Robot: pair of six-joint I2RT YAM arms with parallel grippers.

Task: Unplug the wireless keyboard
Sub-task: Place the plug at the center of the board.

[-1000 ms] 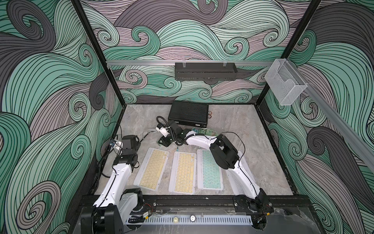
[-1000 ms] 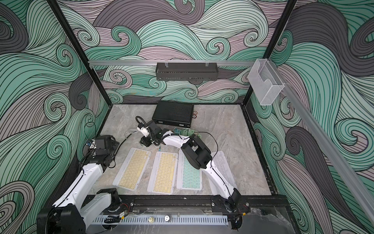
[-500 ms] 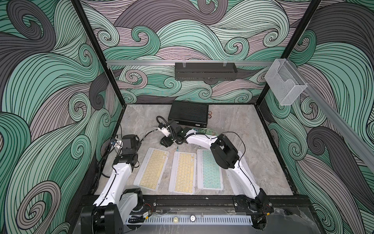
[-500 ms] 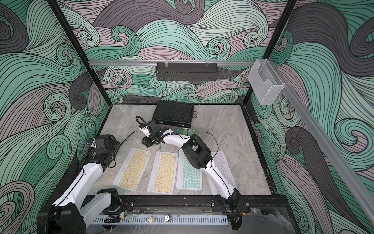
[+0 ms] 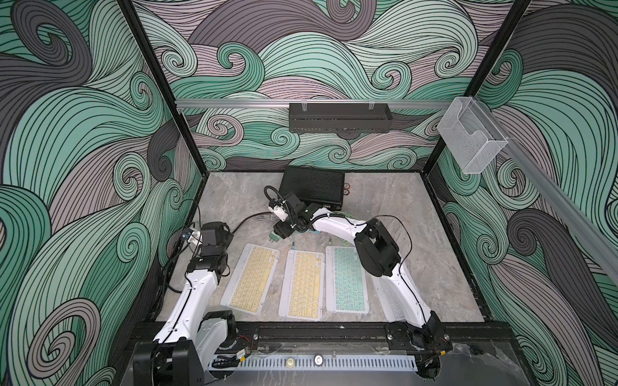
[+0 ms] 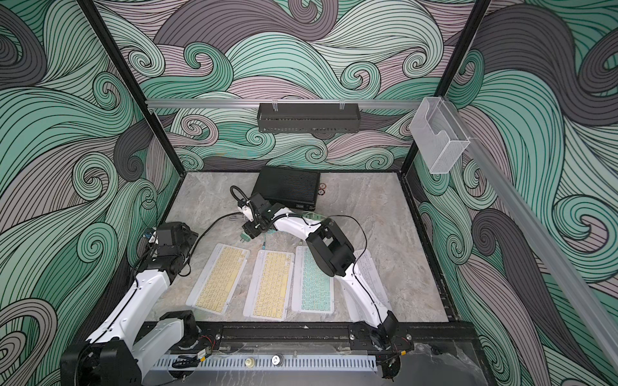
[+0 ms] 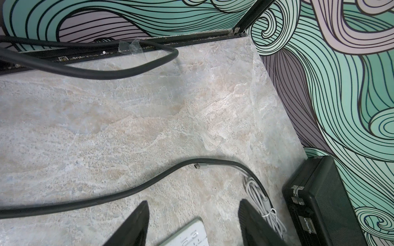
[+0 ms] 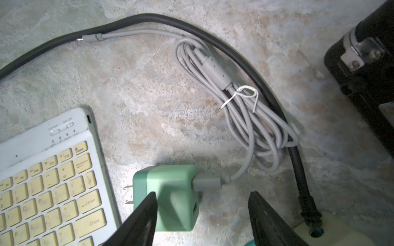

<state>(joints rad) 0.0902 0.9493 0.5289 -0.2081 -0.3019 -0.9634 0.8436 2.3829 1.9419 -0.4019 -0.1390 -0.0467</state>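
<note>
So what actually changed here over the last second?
The right gripper edged slightly rightward. Its jaws now stand open over the green charger, which it seems to have just let go onto the table. The left gripper, open, and the row of keyboards stayed put.

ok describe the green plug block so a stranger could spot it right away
On the stone table, look just beyond the far end of the leftmost yellow keyboard. There lies a small mint-green charger with two metal prongs and a grey cable plugged into it, the only green cube there.
</note>
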